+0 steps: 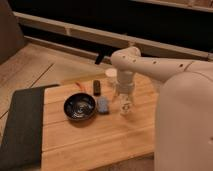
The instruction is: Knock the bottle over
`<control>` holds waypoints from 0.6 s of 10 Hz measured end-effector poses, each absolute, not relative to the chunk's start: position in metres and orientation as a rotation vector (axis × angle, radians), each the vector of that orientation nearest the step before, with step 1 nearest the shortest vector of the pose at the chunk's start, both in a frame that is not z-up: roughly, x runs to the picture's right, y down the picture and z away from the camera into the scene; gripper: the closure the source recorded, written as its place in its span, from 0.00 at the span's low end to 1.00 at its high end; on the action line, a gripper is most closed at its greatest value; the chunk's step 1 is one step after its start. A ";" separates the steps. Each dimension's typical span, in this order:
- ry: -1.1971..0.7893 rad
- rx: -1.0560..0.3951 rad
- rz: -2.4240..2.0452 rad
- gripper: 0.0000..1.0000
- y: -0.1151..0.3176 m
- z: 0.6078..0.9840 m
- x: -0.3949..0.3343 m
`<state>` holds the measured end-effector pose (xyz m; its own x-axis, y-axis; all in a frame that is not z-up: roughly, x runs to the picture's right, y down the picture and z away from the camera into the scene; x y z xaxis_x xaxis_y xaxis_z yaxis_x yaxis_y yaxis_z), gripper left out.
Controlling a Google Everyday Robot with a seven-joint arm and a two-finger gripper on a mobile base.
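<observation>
As laid out from big to small: white robot arm (155, 65) bent over a wooden table (100, 142), dark mat (20, 125) at one end, dark bowl (79, 106), blue-grey block (103, 105), then gripper (124, 98) directly above the bottle (125, 108), upright just beside the block, opposite the bowl; grip part open. Best toppled with a sideways push high up, away from bowl and block. No readable brand, label or writing.
</observation>
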<state>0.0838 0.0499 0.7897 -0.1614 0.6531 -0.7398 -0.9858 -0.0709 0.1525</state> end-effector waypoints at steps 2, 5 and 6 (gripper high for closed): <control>0.644 -0.548 1.501 0.35 0.012 0.812 0.060; 0.372 -0.442 1.364 0.35 -0.057 0.808 0.014; 0.306 -0.422 1.344 0.35 -0.067 0.797 0.004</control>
